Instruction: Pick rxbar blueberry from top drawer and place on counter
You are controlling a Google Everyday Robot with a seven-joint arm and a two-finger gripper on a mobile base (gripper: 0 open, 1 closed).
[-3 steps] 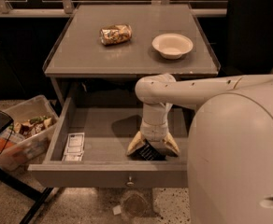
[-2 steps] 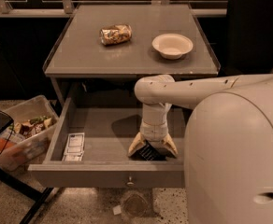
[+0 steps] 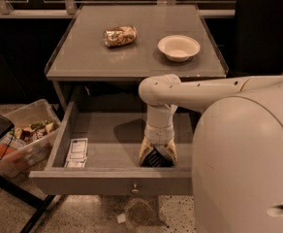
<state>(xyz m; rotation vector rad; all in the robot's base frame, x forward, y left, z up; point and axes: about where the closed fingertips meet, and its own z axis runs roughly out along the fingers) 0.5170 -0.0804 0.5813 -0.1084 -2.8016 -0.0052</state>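
In the top drawer [image 3: 107, 181], right of the middle and close behind the front panel: the rxbar blueberry [image 3: 153, 158], only a dark patch with a little pale print showing. Directly over it and down around it, the gripper [image 3: 158, 161], pointing straight down into the drawer from a cream arm [image 3: 195, 89] that reaches in from the right. Cannot tell whether the pincer is clamped on the bar or merely set about it.

Drawer pulled well out, grey and shallow, with a small round knob [image 3: 134, 190] at the middle of its front. In its front left corner, well apart from the bar, a white printed packet [image 3: 76, 152] lying flat.

Above, the counter [image 3: 93, 52], flat and grey with a clear raised rim; on it a crumpled foil can [image 3: 120, 36] on its side left of centre and a pale bowl [image 3: 178, 47] upright to the right, the two apart.

Filling the lower right, the robot's rounded cream body [image 3: 248, 164]. At the left on the floor, a clear plastic bin [image 3: 23, 140] holding mixed packets. Below the drawer, speckled floor [image 3: 83, 215]; beyond the counter, a pale rail [image 3: 35, 13] and darkness
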